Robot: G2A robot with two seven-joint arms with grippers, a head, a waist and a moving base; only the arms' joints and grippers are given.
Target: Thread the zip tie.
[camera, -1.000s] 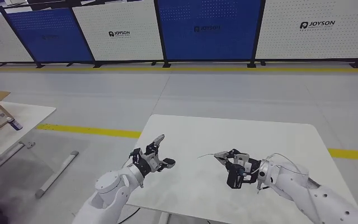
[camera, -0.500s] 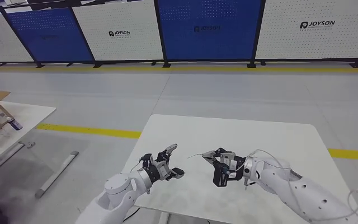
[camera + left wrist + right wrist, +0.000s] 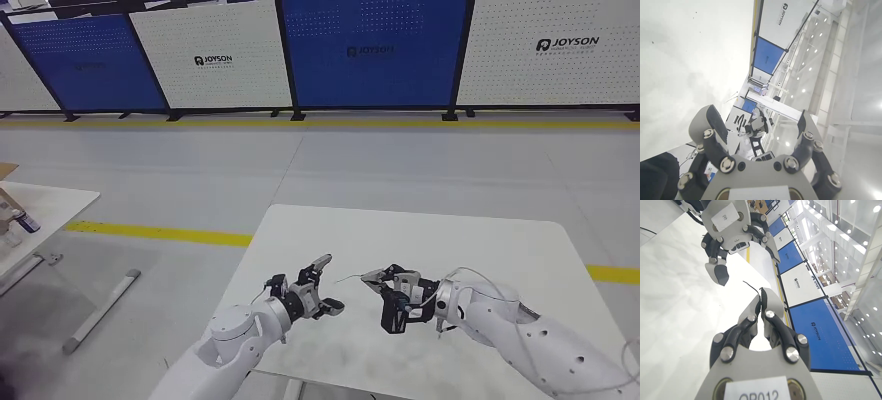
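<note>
A thin black zip tie (image 3: 752, 287) is pinched in my right gripper (image 3: 760, 295), which is shut on it above the white table (image 3: 500, 240). Its free tail (image 3: 350, 277) sticks out toward my left gripper (image 3: 326, 284). That gripper stands open a short way from the tail's tip, with nothing between its fingers. In the right wrist view the left gripper (image 3: 748, 266) faces mine, its jaws spread wide just beyond the tail. The left wrist view has its own fingers (image 3: 715, 121) wide apart, and the tail (image 3: 730, 98) is a faint line beyond them.
Both grippers hover near the table's front edge (image 3: 330, 375); the far half of the tabletop is bare. A second table (image 3: 40, 205) with a small can (image 3: 27, 222) stands off to the left. Blue and white panels (image 3: 370, 50) line the back.
My left gripper has moved right, toward the zip tie's tail, staying open. The right gripper shifted left with the zip tie at first and has since held still.
</note>
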